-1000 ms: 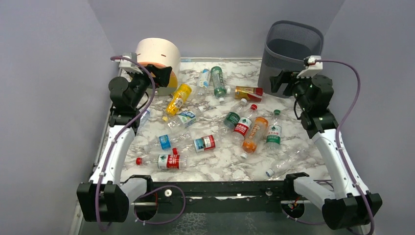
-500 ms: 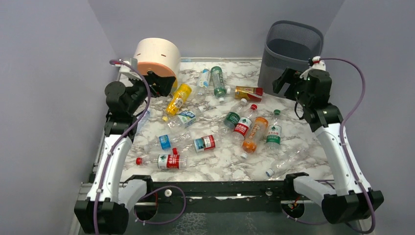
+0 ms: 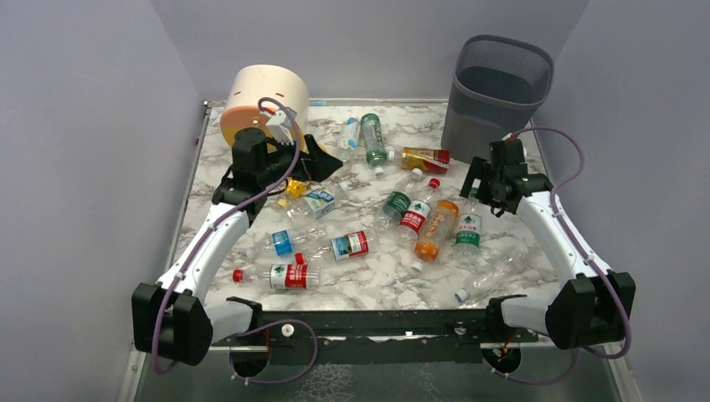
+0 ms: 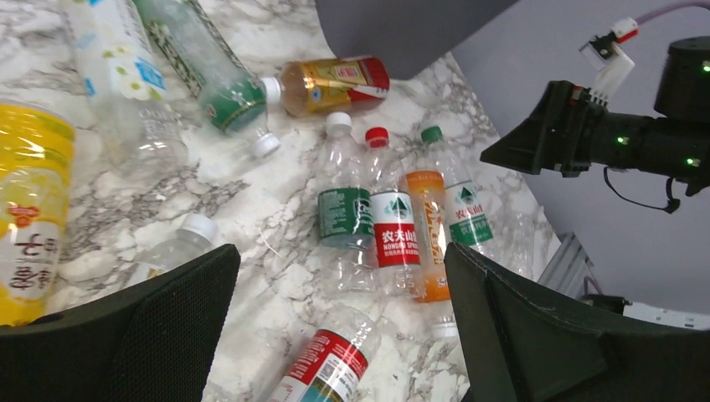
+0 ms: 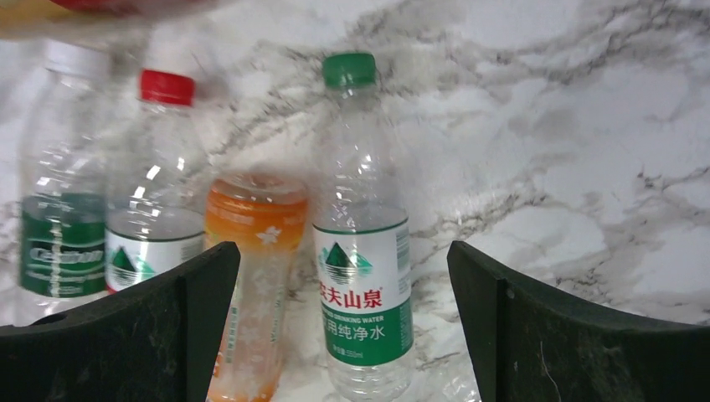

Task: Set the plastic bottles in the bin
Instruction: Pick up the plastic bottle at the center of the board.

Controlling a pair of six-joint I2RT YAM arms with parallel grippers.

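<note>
1. Nearest the arm bases, well behind both grippers, a red-labelled bottle (image 3: 289, 276), a blue-labelled bottle (image 3: 283, 243) and a red-and-blue-labelled bottle (image 3: 349, 244) lie on the marble table (image 3: 377, 285). A clear bottle (image 3: 494, 275) lies behind the right gripper.
2. The right gripper (image 3: 477, 180) hangs with its jaws spread wide, holding nothing. A green-capped bottle (image 5: 362, 285) lies on the table just below it, framed between the fingers and untouched.
3. On that gripper's left, side by side, lie an orange bottle (image 5: 255, 276), a red-capped bottle (image 5: 155, 201) and a white-capped, green-labelled bottle (image 5: 59, 218).
4. The left gripper (image 3: 311, 157) is also spread wide and empty above the table, with a yellow bottle (image 4: 29, 209) lying below its left side.
5. Beyond the left gripper lie a green bottle (image 4: 205, 63), a pale-labelled clear bottle (image 4: 109, 50) and an amber bottle (image 4: 335, 84).
6. The bin (image 3: 494, 92) stands upright beyond the right gripper, well apart from the left one. A round drawer unit (image 3: 259, 96) stands beyond the left gripper, on its left.
</note>
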